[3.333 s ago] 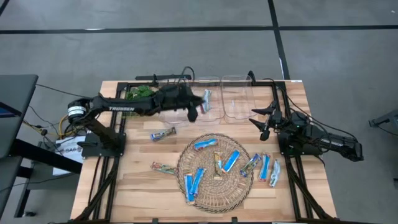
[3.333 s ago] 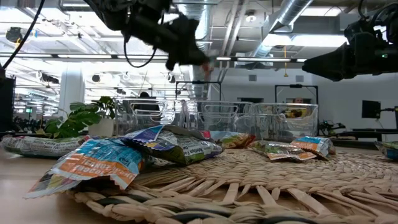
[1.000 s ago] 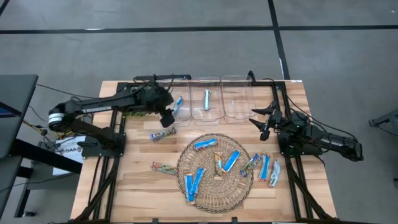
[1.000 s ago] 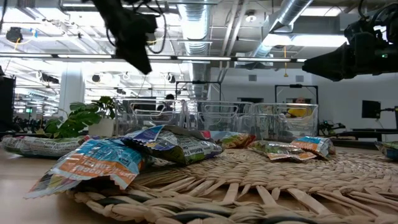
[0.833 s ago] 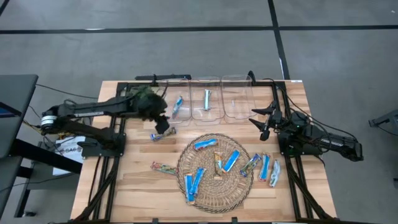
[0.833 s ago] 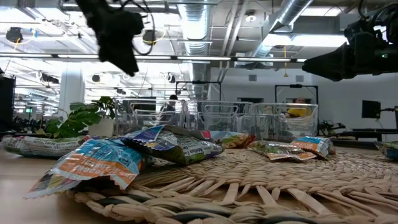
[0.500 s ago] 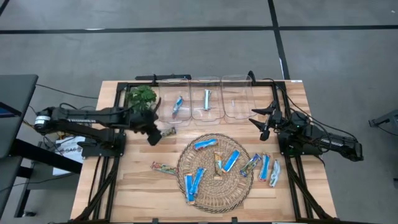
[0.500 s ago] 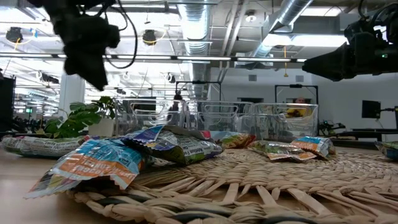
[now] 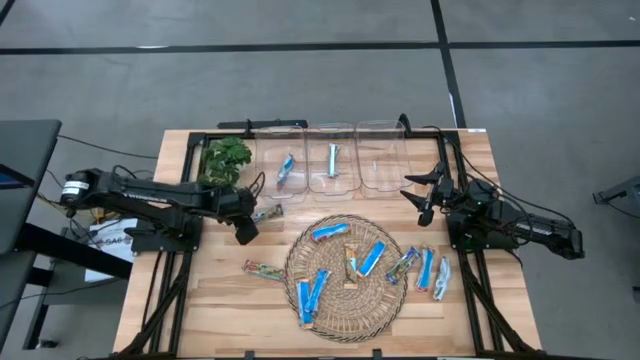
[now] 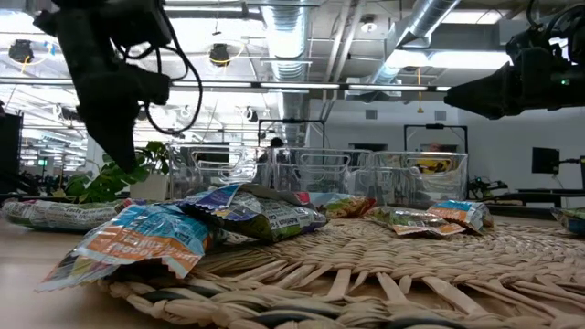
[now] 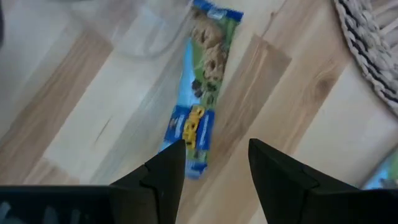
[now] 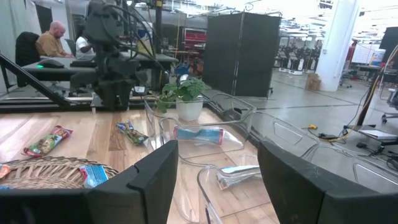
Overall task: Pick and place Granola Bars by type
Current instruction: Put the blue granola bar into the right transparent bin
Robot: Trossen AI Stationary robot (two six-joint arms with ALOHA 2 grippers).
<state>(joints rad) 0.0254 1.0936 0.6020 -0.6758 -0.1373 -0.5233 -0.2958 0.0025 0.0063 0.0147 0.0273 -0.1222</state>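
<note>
Granola bars lie scattered on and around the round wicker mat (image 9: 345, 275): bright blue ones (image 9: 371, 258), pale ones (image 9: 442, 278) and multicoloured ones (image 9: 263, 269). One blue bar (image 9: 286, 172) lies in the left clear bin and one pale bar (image 9: 333, 160) in the middle bin. A blue-green bar (image 9: 266, 212) (image 11: 200, 93) lies flat on the table left of the mat. My left gripper (image 9: 243, 234) (image 11: 214, 163) hangs open over that bar's near end, its fingers on either side. My right gripper (image 9: 425, 203) (image 12: 217, 186) waits open at the table's right side.
Three clear bins (image 9: 380, 165) stand in a row along the far edge, with a small potted plant (image 9: 227, 155) to their left. Black frame rails (image 9: 170, 270) run down both table sides. People sit at a desk (image 12: 50, 40) in the room beyond.
My left gripper has drawn back from the left bin toward the table's near-left and come down, ending over the blue-green bar left of the mat. The bar my left gripper held now lies in a bin; the other bars and my right arm have stayed put.
</note>
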